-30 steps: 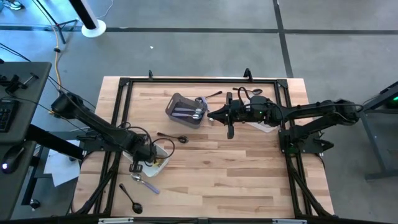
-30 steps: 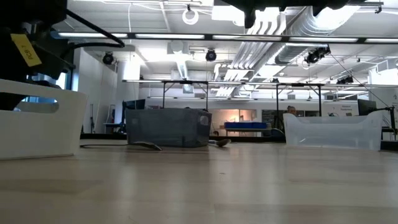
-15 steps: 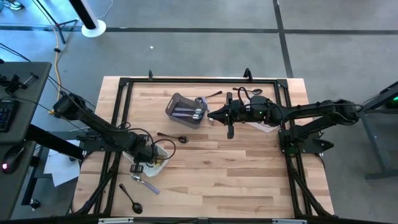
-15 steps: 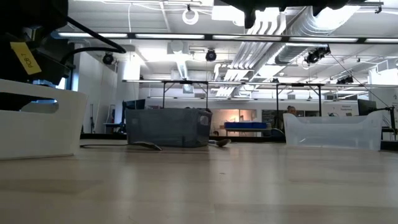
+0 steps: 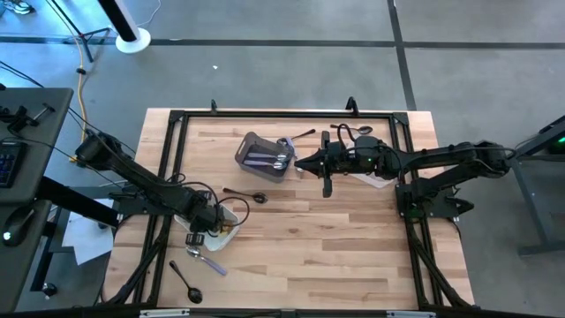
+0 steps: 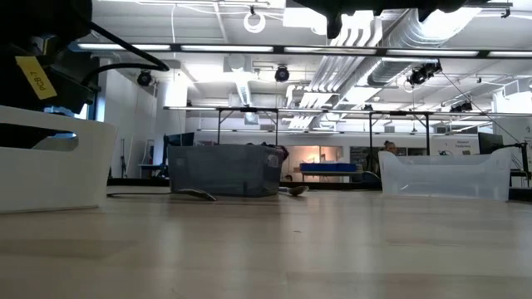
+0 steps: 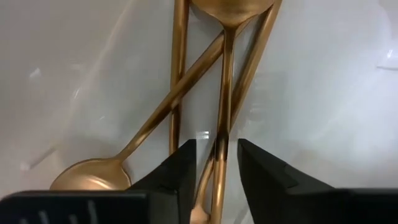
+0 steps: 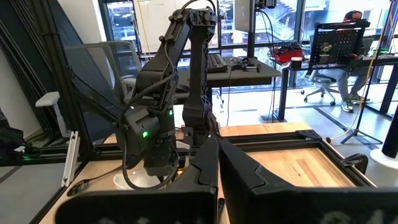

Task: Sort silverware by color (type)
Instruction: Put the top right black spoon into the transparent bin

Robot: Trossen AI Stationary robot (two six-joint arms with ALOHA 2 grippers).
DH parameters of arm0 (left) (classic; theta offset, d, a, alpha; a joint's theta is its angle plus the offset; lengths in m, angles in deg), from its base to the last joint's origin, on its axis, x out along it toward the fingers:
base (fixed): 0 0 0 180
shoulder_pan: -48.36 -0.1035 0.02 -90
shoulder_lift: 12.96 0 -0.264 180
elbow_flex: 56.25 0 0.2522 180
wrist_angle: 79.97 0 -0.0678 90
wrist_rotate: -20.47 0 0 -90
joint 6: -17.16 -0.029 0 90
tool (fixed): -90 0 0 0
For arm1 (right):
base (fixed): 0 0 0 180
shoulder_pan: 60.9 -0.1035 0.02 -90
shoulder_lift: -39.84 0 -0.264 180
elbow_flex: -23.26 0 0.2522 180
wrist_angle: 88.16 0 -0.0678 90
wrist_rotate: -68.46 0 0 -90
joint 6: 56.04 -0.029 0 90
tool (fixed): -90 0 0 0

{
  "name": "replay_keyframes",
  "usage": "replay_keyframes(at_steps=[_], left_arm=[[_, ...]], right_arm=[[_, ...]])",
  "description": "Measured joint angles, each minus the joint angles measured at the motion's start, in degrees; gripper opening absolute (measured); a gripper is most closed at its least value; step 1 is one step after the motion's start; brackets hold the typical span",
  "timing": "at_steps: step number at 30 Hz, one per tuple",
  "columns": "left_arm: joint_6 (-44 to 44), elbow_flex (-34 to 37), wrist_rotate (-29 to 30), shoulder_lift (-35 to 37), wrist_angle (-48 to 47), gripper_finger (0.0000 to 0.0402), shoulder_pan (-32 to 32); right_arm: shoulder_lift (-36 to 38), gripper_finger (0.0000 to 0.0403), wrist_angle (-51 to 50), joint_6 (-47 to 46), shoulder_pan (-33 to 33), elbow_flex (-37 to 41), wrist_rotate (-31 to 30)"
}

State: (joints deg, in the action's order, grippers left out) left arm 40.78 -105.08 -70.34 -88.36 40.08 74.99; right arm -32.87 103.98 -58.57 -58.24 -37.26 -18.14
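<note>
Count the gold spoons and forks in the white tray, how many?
4, crossed in the white tray: a straight handle, a slanted spoon, a spoon down the middle, another slanted handle. More may be hidden outside this close view.

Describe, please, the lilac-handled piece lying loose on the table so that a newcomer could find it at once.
Start at the white tray near the table's left edge, under the left hand. Just beyond it towards the near edge lies the lilac-handled piece, beside a black spoon. Its pale lilac handle and shiny head distinguish it from that all-black neighbour.
</note>
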Motion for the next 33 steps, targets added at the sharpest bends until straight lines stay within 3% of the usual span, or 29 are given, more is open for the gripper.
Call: replay_keyframes(at_steps=[9,18,26,33], left_arm=[[0.3,0.0,-0.2,1.4,0.6,0.0165,0.0],[0.3,-4.7,-1.6,1.4,-3.2,0.0177,0.0],[-5.1,-18.3,-0.7,1.8,-7.9,0.0177,0.0],[-16.2,-34.8,13.7,2.3,-6.7,0.0177,-3.3]], right_arm=[[0.0,0.0,-0.2,0.0,0.0,0.0,0.0],[0.0,0.0,-1.0,0.0,0.0,0.0,0.0],[0.0,0.0,-1.4,0.0,0.0,0.0,0.0],[0.0,0.0,-1.3,0.0,0.0,0.0,0.0]])
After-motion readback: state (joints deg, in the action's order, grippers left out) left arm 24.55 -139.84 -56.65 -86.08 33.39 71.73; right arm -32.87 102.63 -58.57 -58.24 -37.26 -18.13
